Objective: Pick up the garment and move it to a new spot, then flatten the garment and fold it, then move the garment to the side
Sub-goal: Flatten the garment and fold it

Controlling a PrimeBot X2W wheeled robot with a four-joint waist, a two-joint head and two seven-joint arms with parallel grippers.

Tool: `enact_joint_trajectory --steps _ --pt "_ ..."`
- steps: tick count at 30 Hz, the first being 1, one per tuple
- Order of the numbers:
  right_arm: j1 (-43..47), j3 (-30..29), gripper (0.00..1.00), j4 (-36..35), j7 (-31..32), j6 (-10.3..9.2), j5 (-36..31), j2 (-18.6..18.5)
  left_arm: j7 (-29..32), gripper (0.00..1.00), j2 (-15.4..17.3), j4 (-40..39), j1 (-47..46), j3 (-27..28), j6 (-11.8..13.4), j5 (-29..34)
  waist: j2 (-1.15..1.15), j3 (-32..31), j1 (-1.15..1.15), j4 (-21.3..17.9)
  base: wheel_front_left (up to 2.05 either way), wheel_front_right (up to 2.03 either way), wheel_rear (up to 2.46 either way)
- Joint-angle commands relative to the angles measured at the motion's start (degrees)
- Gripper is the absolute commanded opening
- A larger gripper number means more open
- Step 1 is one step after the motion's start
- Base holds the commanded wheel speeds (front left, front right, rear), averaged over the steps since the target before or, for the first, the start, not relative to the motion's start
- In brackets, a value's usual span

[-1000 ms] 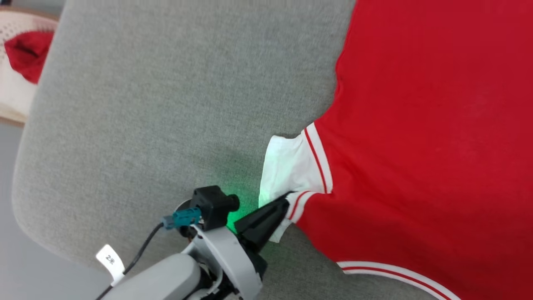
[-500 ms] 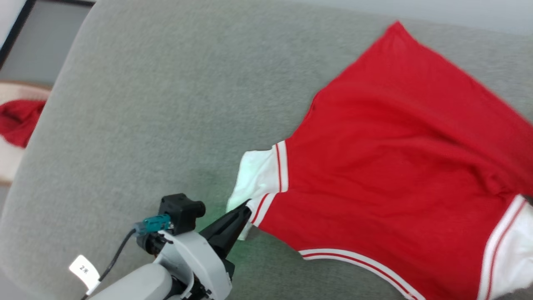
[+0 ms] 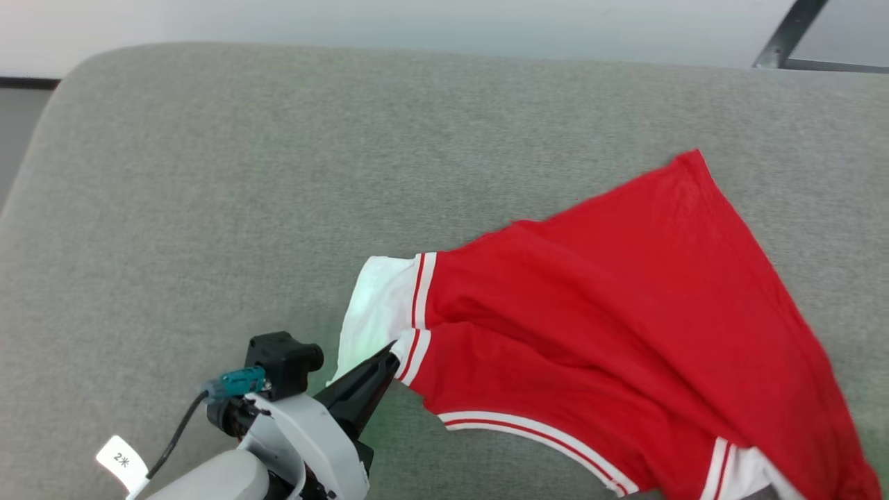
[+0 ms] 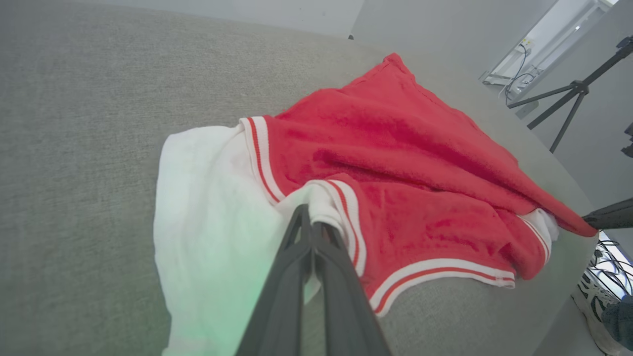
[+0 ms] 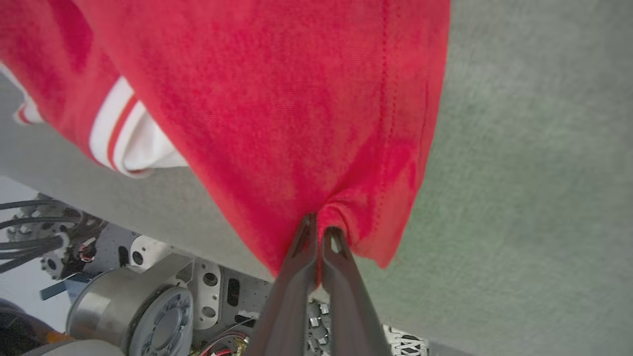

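Red soft-knit garment [image 3: 625, 312], a T-shirt with white short sleeves and red-and-white striped trim, lies across the centre and lower right of the head view on a grey woven-fabric cushion [image 3: 208, 208]. One white sleeve [image 3: 378, 305] points toward the frame's centre-left. A striped trim band [image 3: 486, 423] curves along the lower edge. The cloth is creased, with long folds running between the two grip points.

At the bottom centre of the left wrist view, the left gripper [image 4: 310, 217] has its two long dark fingers pressed together at the tips, pinching the white sleeve just beside the striped cuff. A green glow falls on the sleeve near the fingers.

At the bottom centre of the right wrist view, the right gripper [image 5: 319, 227] is clamped on a bunched red edge of the garment.

A teal cable connector [image 3: 236, 382] and a white paper tag [image 3: 121, 460] sit on the left arm, lower left of the head view. A black tripod [image 4: 568, 99] stands at the upper right of the left wrist view.
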Motion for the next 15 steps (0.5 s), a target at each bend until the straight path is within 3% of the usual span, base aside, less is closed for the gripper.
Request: enact_joint_trajectory --steps 1,9,10,11,12,13,15 --pt "1.13 -0.57 0.0 -0.76 0.55 0.02 -0.55 0.92 0.02 0.0 0.13 0.06 -0.23 0.12 0.19 0.09 0.0 -0.18 0.0 -0.94 0.0 0.0 0.0" --pt "5.31 -0.88 0.0 -4.37 1.92 0.02 -1.35 6.07 0.35 0.0 -0.05 0.35 -0.62 -0.24 0.47 0.55 0.0 0.1 0.0 -1.41 0.0 0.0 0.0" --pt "4.88 -1.08 0.09 -4.68 1.06 0.02 -1.97 6.24 0.33 0.0 -0.1 0.37 -0.59 -0.25 0.5 0.57 0.0 0.11 0.0 -1.38 0.0 0.0 0.0" --pt "4.1 -1.58 0.38 -4.88 -0.18 0.02 -2.53 6.58 0.33 0.0 -0.14 0.36 -0.58 -0.29 0.55 0.56 0.0 0.14 0.0 -1.35 0.0 0.0 0.0" --pt "3.3 -2.15 0.79 -4.95 -1.2 0.02 -3.08 6.92 0.32 0.0 -0.15 0.38 -0.57 -0.31 0.58 0.57 0.0 0.16 0.0 -1.33 0.0 0.0 0.0" --pt "2.8 -2.54 1.0 -5.16 -1.97 0.02 -3.64 6.78 0.31 0.0 -0.15 0.38 -0.56 -0.34 0.57 0.61 0.0 0.15 0.0 -1.28 0.0 0.0 0.0" --pt "1.74 -3.48 1.0 -5.81 -2.77 0.02 -4.56 5.77 0.24 0.0 -0.21 0.35 -0.5 -0.42 0.71 0.7 0.0 0.12 0.0 -1.13 0.0 0.0 0.0"
